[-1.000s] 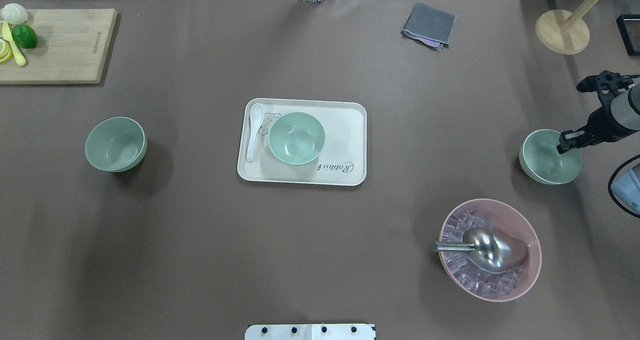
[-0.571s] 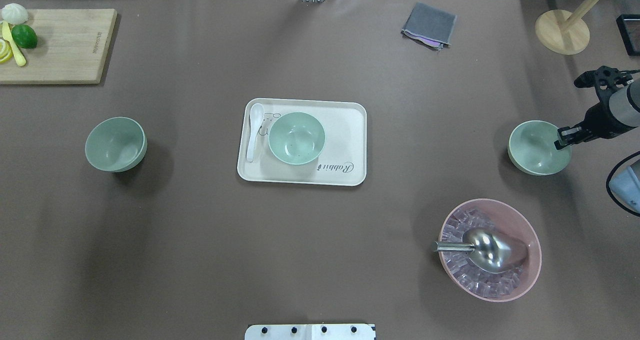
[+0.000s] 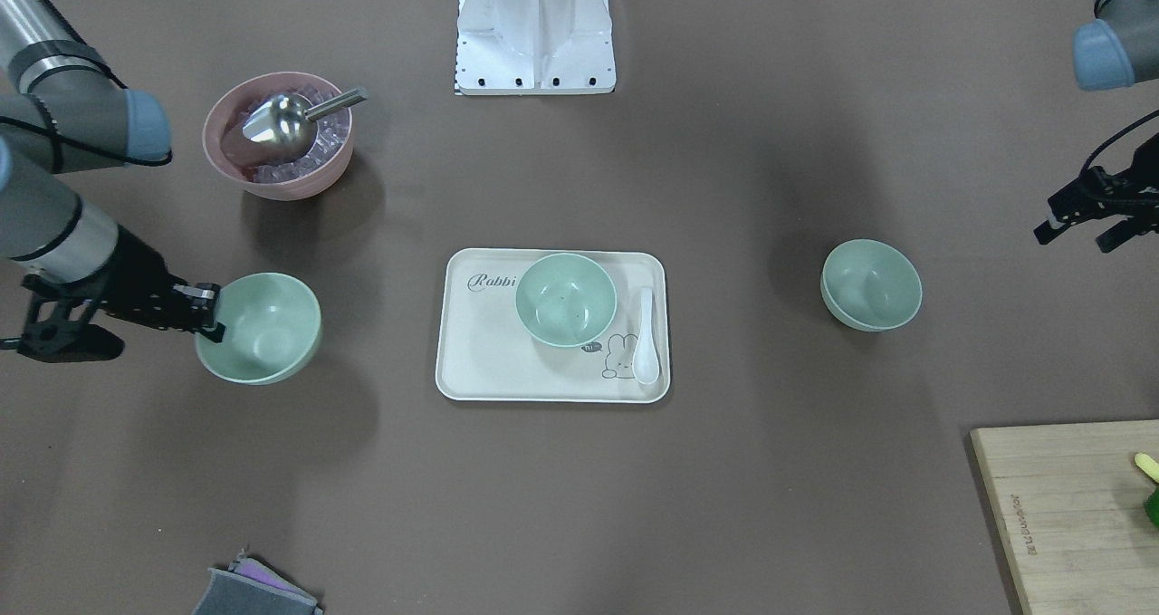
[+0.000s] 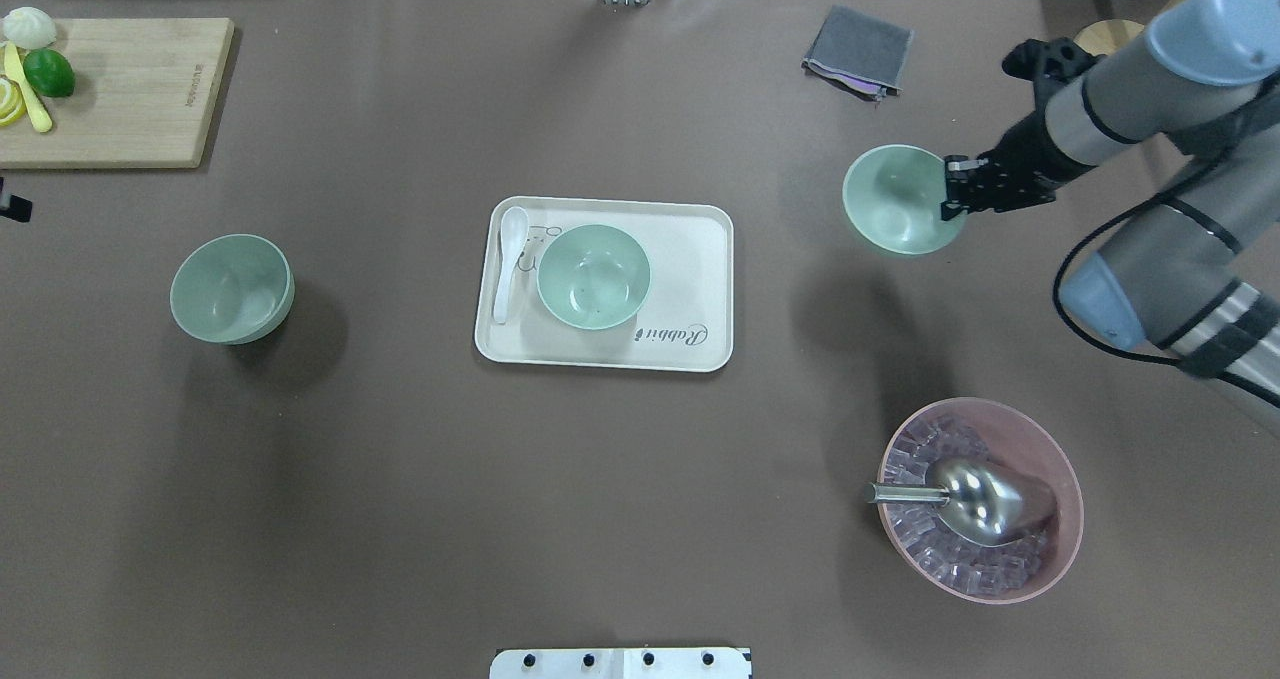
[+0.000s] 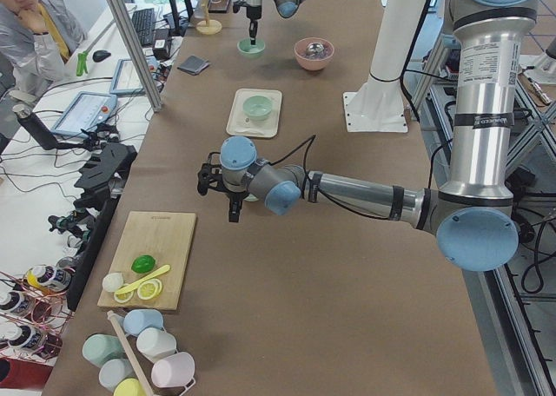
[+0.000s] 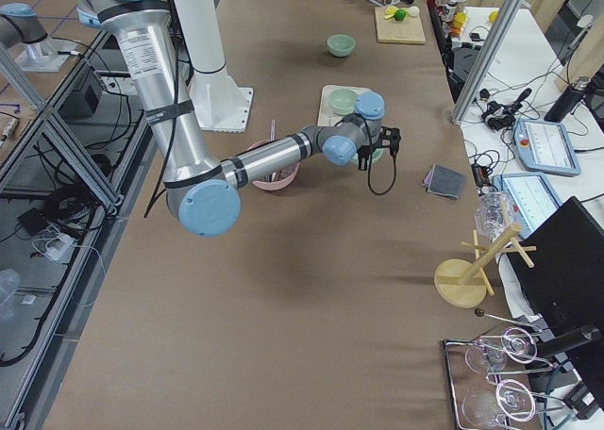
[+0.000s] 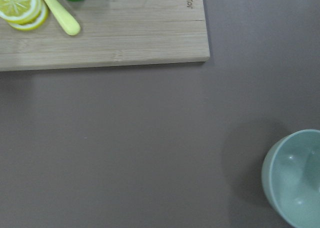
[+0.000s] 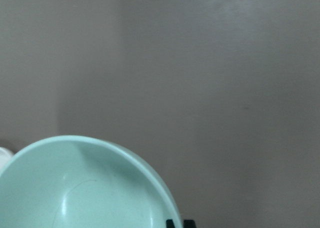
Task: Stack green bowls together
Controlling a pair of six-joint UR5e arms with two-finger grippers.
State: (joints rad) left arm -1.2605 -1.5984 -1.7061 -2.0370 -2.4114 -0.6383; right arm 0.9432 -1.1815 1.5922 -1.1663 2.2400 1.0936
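Three pale green bowls are in view. My right gripper (image 4: 950, 199) is shut on the rim of one green bowl (image 4: 898, 199) and holds it above the table, right of the tray; it also shows in the front view (image 3: 260, 328) and the right wrist view (image 8: 85, 188). A second green bowl (image 4: 593, 276) sits upright on the cream tray (image 4: 690, 259). The third green bowl (image 4: 232, 289) stands alone on the table at the left and shows in the left wrist view (image 7: 297, 178). My left gripper (image 3: 1073, 239) is open and empty, off to that bowl's side.
A pink bowl (image 4: 1065, 534) of ice with a metal scoop stands front right. A white spoon (image 4: 510, 259) lies on the tray beside the bowl. A cutting board (image 4: 130, 89) with lime and lemon is far left, a grey cloth (image 4: 858, 49) far right.
My right gripper has lifted its green bowl from the table's right edge and carried it left and farther back, toward the tray. The other two bowls have not moved.
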